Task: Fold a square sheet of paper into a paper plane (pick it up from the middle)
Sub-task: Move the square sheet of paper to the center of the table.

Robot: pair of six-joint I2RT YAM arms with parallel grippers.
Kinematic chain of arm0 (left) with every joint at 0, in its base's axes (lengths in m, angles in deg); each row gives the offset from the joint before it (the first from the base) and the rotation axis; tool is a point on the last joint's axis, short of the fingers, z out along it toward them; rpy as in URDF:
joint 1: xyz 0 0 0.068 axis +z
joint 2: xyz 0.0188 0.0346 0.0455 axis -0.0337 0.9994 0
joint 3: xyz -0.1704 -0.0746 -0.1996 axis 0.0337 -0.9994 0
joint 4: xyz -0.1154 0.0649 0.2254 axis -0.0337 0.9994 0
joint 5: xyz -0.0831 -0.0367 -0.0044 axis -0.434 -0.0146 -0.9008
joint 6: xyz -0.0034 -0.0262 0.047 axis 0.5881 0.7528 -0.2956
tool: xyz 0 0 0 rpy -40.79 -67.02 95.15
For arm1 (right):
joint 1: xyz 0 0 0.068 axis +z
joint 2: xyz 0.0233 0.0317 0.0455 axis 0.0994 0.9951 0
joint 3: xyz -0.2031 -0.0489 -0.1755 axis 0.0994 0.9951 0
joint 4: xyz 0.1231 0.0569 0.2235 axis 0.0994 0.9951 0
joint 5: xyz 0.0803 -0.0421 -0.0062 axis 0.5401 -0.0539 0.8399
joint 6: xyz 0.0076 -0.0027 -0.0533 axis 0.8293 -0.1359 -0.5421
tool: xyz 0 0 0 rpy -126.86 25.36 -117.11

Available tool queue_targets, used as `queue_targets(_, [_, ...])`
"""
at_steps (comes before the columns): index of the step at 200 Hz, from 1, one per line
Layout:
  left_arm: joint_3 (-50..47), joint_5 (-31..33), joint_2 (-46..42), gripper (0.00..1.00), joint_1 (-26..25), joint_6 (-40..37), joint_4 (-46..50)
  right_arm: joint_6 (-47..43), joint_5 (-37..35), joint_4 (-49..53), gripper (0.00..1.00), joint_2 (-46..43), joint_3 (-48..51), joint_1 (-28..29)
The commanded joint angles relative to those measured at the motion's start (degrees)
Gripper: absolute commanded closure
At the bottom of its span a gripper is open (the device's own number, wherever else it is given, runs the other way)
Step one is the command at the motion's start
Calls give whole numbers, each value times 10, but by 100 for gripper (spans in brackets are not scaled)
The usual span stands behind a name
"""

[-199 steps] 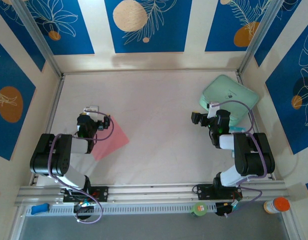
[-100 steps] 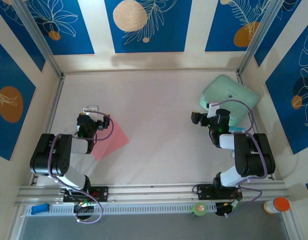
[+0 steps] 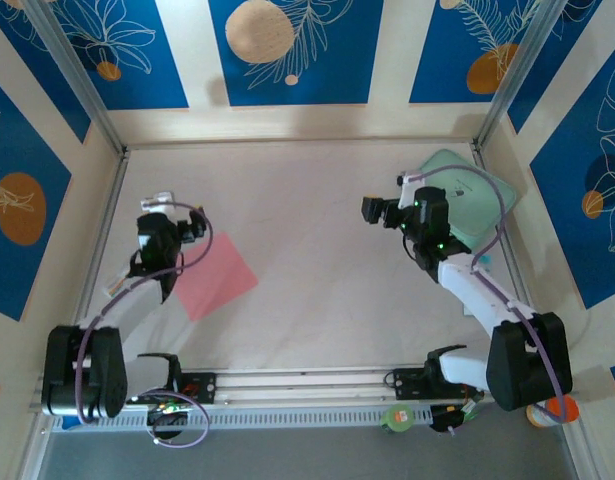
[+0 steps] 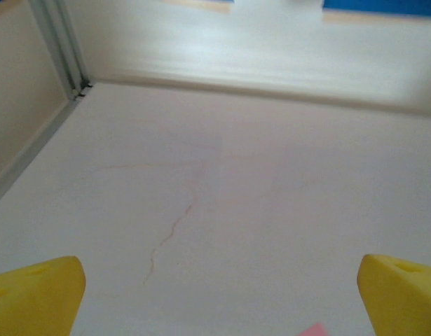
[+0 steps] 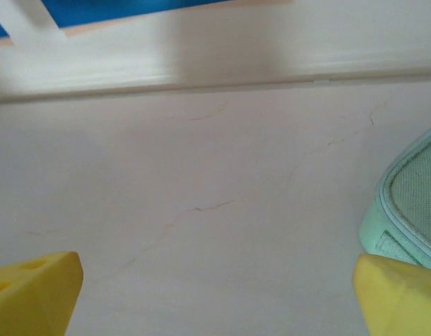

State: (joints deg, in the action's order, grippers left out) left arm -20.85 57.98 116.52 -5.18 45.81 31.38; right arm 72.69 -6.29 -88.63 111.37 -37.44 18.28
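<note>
One salmon-pink square sheet of paper (image 3: 217,282) flat on the desk (image 3: 317,310), left of centre. Just beyond its left edge, left tool (image 3: 159,208) spread wide, empty. Opposite, right tool (image 3: 402,197) likewise spread wide, empty, beside mint-green pad (image 3: 467,192).

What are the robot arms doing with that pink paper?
They are about to make a paper plane, but no folding has begun. The paper lies flat on the table, just to the right of the left gripper. The right gripper hovers near a green pad. Both grippers are open and hold nothing.
</note>
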Motion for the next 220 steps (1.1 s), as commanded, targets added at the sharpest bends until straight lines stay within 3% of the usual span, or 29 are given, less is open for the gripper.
queue_targets(1, [64,2,-31,1,-4,108,205,106,47,119,1,-15,-39,-1])
queue_targets(45, [111,-77,-29,1,-4,211,355,175,94,200,1,8,-96,-10])
queue_targets(86, [59,-190,2,1,-9,300,316,213,129,236,1,67,-121,-11])
queue_targets(143, [47,-182,66,1,-41,367,355,221,141,224,1,105,-131,7])
queue_targets(172, [44,-145,86,2,-70,375,385,195,120,230,1,114,-142,29])
queue_targets(220, [51,-158,131,3,-96,368,359,196,121,238,1,134,-155,33])
